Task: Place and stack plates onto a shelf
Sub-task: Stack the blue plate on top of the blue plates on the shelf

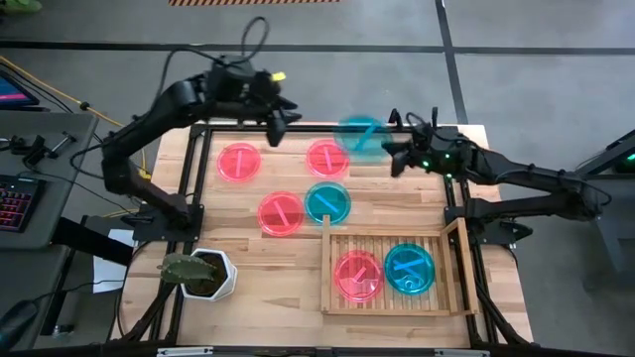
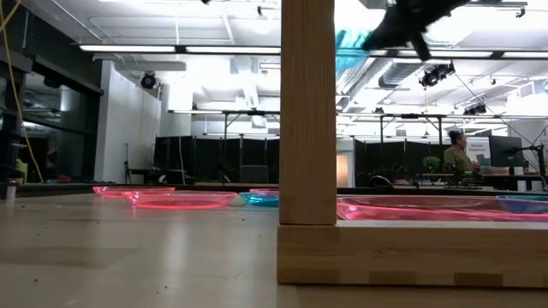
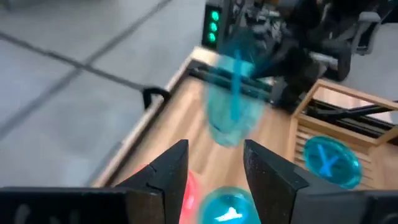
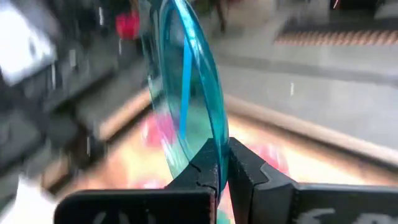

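Right fingers (image 4: 219, 163) are clamping a teal plate (image 1: 360, 135) aloft; left fingers (image 3: 214, 163) are spread, empty. Shelf (image 1: 332, 302) is holding two plates; four are lying on the bench (image 1: 268, 268).

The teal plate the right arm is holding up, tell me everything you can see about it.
The teal plate is a small round disc of translucent blue-green plastic with a bar across its centre. It is off the table, gripped at its rim by the right gripper, whose fingers are shut on the edge. It looks blurred in most views. From above it sits near the table's far edge, beside a pink plate, apart from the shelf.
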Controlling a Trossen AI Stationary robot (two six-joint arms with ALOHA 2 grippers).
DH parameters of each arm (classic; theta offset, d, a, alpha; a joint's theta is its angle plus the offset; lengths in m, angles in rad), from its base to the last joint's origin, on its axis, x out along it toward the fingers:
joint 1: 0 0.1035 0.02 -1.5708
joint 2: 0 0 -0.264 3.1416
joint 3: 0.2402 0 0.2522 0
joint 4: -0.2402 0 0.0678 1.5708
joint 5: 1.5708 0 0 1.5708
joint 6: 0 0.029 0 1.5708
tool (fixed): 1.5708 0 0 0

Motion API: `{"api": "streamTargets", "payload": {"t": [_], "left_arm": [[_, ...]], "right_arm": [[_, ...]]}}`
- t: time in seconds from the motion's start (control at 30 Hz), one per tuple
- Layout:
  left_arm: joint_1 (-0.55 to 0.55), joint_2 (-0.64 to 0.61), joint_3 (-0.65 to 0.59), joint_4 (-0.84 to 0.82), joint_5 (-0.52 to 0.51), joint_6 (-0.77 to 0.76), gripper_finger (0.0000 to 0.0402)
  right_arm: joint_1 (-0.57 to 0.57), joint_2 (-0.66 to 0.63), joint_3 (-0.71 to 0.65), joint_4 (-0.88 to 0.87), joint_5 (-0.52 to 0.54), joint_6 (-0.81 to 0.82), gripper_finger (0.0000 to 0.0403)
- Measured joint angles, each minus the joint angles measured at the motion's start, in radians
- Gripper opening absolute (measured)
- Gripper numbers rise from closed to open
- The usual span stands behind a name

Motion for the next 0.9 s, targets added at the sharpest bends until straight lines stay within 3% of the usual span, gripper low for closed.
{"api": "streamTargets", "payload": {"t": [0.1,0.2,0.37,0.53,0.9], "left_arm": [[-0.006,-0.081,-0.097,0.060,-0.001,0.029,0.0139],[-0.018,-0.175,-0.254,0.220,0.009,0.026,0.0130],[-0.029,-0.296,-0.520,0.513,0.010,-0.065,0.0121],[-0.040,-0.331,-0.625,0.598,0.011,-0.148,0.0120],[-0.049,-0.333,-0.628,0.615,0.015,-0.145,0.0121]], "right_arm": [[0.007,-0.018,0.066,-0.279,-0.135,0.000,0.0000],[0.033,0.001,0.147,-0.541,-0.282,-0.009,0.0000],[0.090,0.053,0.209,-0.807,-0.570,-0.073,0.0000],[0.166,0.116,0.123,-0.902,-0.771,-0.177,0.0000],[0.249,0.252,-0.083,-0.848,-0.855,-0.337,0.0000]]}}
